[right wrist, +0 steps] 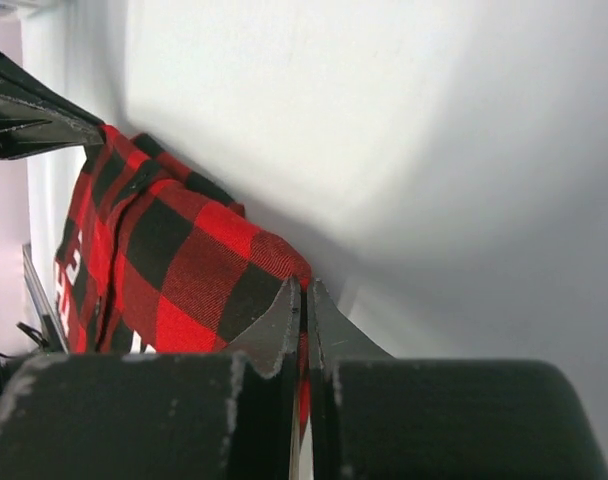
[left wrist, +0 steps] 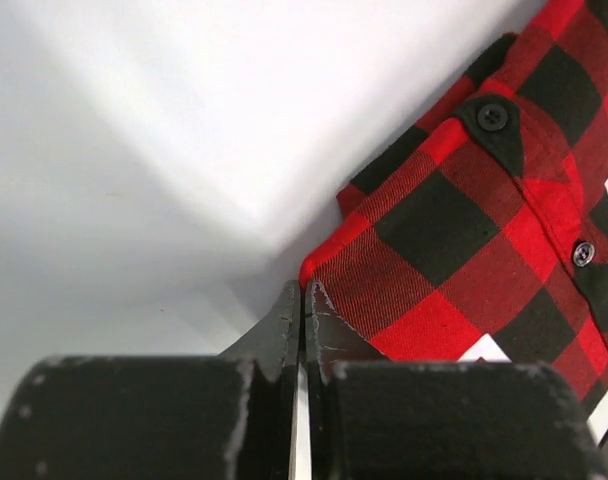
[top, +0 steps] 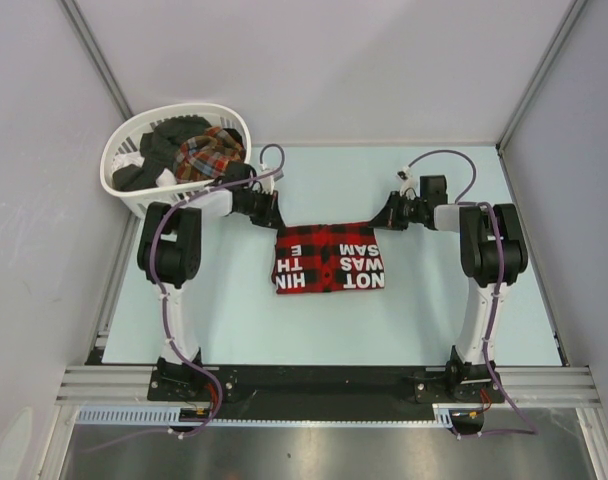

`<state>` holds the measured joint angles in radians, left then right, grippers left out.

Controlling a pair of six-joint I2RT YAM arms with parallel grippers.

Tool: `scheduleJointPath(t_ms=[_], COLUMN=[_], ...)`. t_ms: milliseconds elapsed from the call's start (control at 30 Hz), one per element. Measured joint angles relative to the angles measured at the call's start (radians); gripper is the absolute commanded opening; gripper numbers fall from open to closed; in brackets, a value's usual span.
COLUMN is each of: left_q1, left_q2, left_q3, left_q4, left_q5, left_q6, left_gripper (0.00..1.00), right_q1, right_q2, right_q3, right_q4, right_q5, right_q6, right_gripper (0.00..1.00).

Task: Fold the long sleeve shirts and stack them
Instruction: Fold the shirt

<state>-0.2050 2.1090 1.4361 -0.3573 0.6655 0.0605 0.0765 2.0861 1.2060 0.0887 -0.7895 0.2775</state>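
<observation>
The red-and-black check flannel shirt [top: 329, 258] lies folded into a rectangle mid-table, with white block letters showing on top. My left gripper [top: 275, 216] is at its far left corner. In the left wrist view the jaws [left wrist: 305, 288] are shut, with the shirt's corner [left wrist: 454, 240] right at the tips. My right gripper [top: 386, 217] is at the far right corner. In the right wrist view it [right wrist: 304, 285] is shut, with red cloth [right wrist: 174, 260] showing between the fingers. A finer multicolour plaid shirt [top: 210, 152] lies in the basket.
The white slatted basket [top: 119, 185] stands at the far left corner and also holds dark clothes. Grey walls close in the table at the back and sides. A black rail [top: 314, 385] with both arm bases runs along the near edge.
</observation>
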Motion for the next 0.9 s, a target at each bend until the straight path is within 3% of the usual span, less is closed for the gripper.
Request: scheduleJointPath(t_ms=[100, 133, 233, 267, 300, 333, 433, 567, 667, 767, 900], left_q1=[0.000, 0.000, 0.003, 0.012, 0.013, 0.018, 0.045, 0.059, 0.003, -0.096, -0.175], left_q2=[0.001, 0.001, 0.001, -0.001, -0.001, -0.013, -0.168, -0.540, -0.740, -0.794, -0.655], left_q3=[0.033, 0.043, 0.063, 0.068, 0.068, 0.057, -0.105, -0.348, -0.485, -0.594, -0.673], left_q4=[-0.004, -0.004, -0.004, -0.012, -0.013, -0.004, 0.031, 0.121, 0.232, 0.344, 0.470], left_q5=[-0.013, -0.016, -0.017, -0.007, -0.007, 0.003, 0.051, 0.134, 0.177, 0.213, 0.248], left_q6=[-0.008, -0.008, -0.005, 0.014, 0.014, 0.023, 0.001, -0.099, -0.179, -0.268, -0.405], left_gripper=[0.04, 0.06, 0.26, 0.44, 0.55, 0.60, 0.71, 0.73, 0.75, 0.76, 0.78], right_q1=[0.000, 0.000, -0.002, -0.010, -0.010, -0.018, -0.048, -0.074, -0.037, 0.065, 0.197], right_q2=[0.000, 0.000, -0.001, -0.011, -0.011, -0.027, -0.123, -0.364, -0.544, -0.602, -0.521], right_q3=[-0.004, -0.006, -0.006, 0.014, 0.015, 0.021, 0.020, -0.043, -0.152, -0.256, -0.382], right_q4=[0.029, 0.039, 0.052, 0.031, 0.031, 0.017, -0.061, -0.092, -0.068, -0.014, 0.070], right_q5=[0.009, 0.012, 0.019, 0.023, 0.022, 0.022, 0.011, -0.043, -0.106, -0.172, -0.217], right_q6=[0.029, 0.035, 0.052, 0.051, 0.051, 0.046, 0.006, 0.009, 0.044, 0.108, 0.201], right_gripper=[0.00, 0.05, 0.45, 0.57, 0.61, 0.68, 0.71, 0.73, 0.74, 0.75, 0.74])
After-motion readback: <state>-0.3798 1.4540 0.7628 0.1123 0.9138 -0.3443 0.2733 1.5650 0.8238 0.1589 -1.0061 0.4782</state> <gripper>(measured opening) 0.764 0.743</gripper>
